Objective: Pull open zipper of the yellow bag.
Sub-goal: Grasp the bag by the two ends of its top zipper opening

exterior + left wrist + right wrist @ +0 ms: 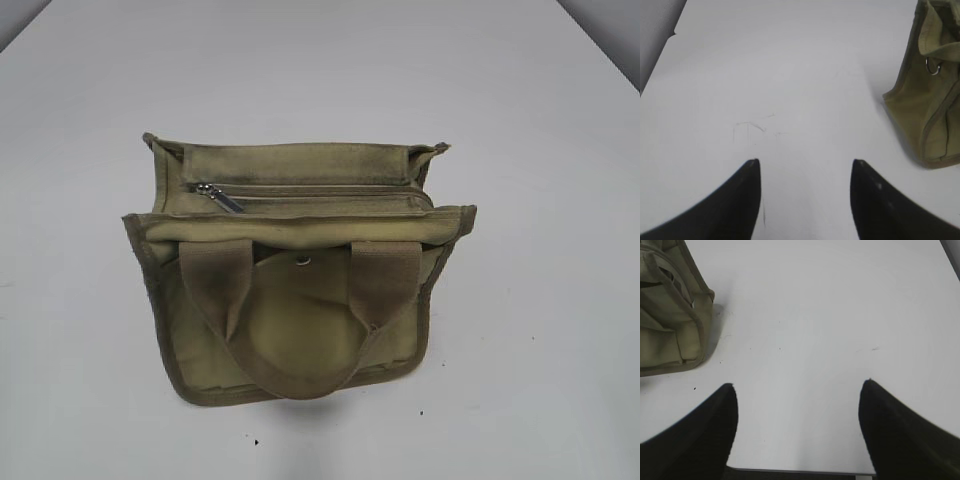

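The boxy olive-yellow canvas bag (300, 275) sits mid-table, its khaki zipper (300, 190) shut, the silver pull tab (220, 197) at the left end. Both the left gripper (805, 162) and the right gripper (797, 385) hang wide and empty beside it — approach not yet begun; next, I judge, one steadies the bag while the other pinches the tab.

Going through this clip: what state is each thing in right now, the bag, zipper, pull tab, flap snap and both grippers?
yellow bag: upright on the table, untouched.
zipper: closed along the top panel.
pull tab: at the left end, lying flat.
snap: flap looks fastened.
left gripper: open, empty, beside the bag.
right gripper: open, empty.
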Tool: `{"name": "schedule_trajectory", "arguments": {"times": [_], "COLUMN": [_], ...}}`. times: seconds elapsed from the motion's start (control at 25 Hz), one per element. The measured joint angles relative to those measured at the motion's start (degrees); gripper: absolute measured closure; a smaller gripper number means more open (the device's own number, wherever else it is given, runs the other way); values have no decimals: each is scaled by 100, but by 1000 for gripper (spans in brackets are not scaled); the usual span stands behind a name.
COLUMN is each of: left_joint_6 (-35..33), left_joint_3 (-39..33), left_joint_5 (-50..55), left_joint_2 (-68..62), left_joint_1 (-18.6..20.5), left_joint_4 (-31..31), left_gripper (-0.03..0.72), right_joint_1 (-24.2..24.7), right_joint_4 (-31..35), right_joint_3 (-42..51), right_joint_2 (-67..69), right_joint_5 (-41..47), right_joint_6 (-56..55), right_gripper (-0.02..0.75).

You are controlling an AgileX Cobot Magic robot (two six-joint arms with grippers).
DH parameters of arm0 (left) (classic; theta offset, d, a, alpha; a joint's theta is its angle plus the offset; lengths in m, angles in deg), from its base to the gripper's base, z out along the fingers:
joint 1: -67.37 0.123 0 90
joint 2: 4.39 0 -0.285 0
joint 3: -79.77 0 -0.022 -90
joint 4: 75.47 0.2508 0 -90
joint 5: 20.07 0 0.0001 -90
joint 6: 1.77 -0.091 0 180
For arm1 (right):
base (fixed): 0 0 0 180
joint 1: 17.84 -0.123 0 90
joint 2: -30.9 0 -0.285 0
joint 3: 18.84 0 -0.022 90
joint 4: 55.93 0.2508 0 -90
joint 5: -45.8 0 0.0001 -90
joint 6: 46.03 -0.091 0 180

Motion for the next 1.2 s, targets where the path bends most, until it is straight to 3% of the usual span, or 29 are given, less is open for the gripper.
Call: {"name": "schedule_trajectory", "arguments": {"times": [0.64,0.76,0.96,1.08,1.2], "left_joint_6": [0,0,0,-233,-825], "left_joint_3": [48,300,565,589,867], "left_joint_5": [-93,-650,-1763,-2073,-1749], "left_joint_2": [-9,-285,-1301,-2129,-3210], "left_joint_1": [0,0,0,0,0], "left_joint_4": [-161,-683,-1644,-2739,-3816], "left_gripper": [286,288,298,298,298], "right_joint_1": [0,-2,-84,-410,-790], "right_joint_4": [26,268,1014,1427,1540], "right_joint_3": [0,-50,-114,-136,-425], "right_joint_2": [0,193,1355,2083,2999], "right_joint_5": [0,-123,-1230,-1919,-2197], "right_joint_6": [0,66,880,1418,1879], "right_gripper": [156,156,156,156,156]}}
